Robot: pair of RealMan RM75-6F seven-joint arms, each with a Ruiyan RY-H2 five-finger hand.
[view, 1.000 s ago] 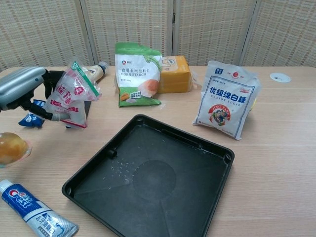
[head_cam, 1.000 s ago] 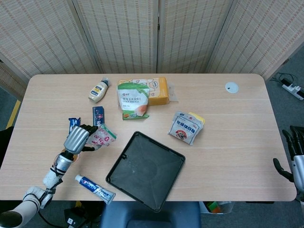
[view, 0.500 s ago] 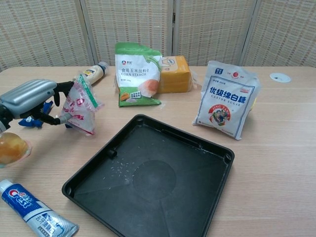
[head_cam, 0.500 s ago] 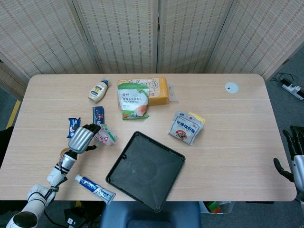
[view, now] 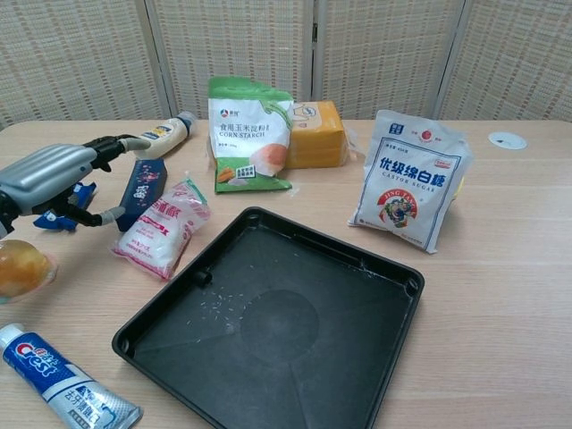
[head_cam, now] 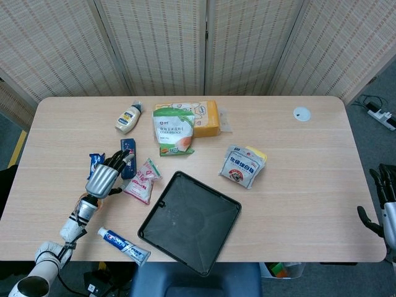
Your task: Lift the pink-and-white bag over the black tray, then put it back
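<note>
My left hand (view: 55,175) hovers open, metal fingers spread, beside the crinkly pink-and-white bag (view: 162,229) lying flat left of the glossy square black tray (view: 357,357).

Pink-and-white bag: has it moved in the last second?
Yes. The pink-and-white bag has dropped from the left hand and now lies flat on the table, just left of the black tray.

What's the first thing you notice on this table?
The big black tray near the front edge stands out first. Just left of it lies the pink-and-white bag, flat on the table, with the silver left hand open beside it, fingers spread.
</note>
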